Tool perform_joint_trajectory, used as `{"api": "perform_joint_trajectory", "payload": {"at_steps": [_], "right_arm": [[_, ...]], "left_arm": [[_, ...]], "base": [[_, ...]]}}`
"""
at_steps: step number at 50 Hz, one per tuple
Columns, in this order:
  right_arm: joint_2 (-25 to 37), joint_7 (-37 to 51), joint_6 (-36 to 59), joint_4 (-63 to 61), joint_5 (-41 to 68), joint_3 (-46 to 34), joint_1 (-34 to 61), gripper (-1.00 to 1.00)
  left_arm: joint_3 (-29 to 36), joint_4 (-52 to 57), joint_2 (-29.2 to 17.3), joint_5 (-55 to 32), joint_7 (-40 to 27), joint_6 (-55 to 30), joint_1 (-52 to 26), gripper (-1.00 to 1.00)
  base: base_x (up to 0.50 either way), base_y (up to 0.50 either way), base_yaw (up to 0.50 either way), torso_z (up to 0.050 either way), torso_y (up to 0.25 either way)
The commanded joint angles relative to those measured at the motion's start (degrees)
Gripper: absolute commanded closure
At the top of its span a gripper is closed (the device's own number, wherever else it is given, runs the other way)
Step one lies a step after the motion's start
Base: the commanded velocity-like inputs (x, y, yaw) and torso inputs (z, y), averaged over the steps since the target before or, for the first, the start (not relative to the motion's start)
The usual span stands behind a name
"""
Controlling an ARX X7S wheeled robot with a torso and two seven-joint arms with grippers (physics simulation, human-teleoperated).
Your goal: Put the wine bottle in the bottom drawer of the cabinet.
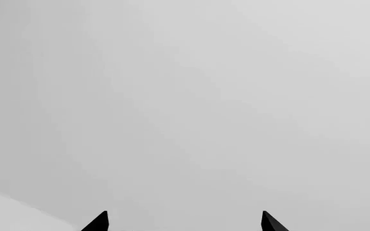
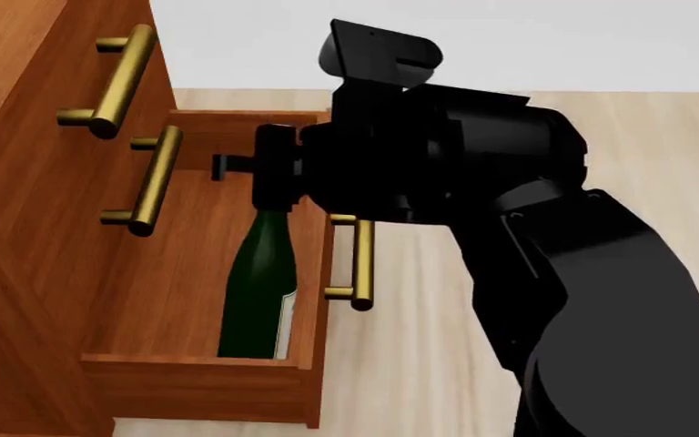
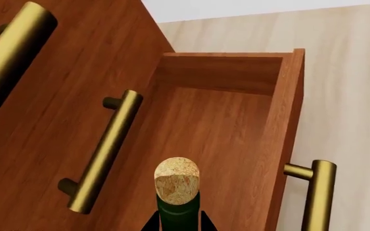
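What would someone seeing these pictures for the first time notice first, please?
The dark-green wine bottle stands upright inside the pulled-out bottom drawer of the reddish-brown cabinet, with the right hand closed around its neck just below the cork. Brass bar handles shine on the drawer fronts above. The left hand hangs open before a plain grey surface.

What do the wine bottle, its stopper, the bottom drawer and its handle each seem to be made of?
Wine bottle: dark-green glass, glossy.
Stopper: cork, speckled tan.
Bottom drawer: reddish-brown wood, visible grain.
Handle: brass-like metal, golden sheen.
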Motion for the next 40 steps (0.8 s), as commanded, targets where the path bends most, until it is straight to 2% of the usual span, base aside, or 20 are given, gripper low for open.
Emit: {"api": "perform_joint_trajectory", "payload": {"at_steps": [1, 10, 40], "right_arm": [[-0.3, -0.5, 0.4, -1.3, -1.6, -1.6, -1.0, 1.0], [-0.3, 0.0, 0.3, -1.8, -2.5, -1.0, -1.2, 1.0], [-0.3, -0.8, 0.4, -3.6, -6.6, 0.4, -1.2, 1.0]], "left_arm": [[-4.7, 4.3, 0.4, -0.9, 0.0, -1.2, 1.2, -1.0], [-3.6, 4.0, 1.4, 0.1, -0.7, 1.9, 1.9, -1.0], [-3.6, 4.2, 1.9, 0.0, -1.0, 2.8, 1.9, -1.0]], "base": [[0.0, 0.0, 0.0, 0.0, 0.0], [0.0, 0.0, 0.0, 0.0, -0.051], [0.0, 0.0, 0.0, 0.0, -0.165]]}}
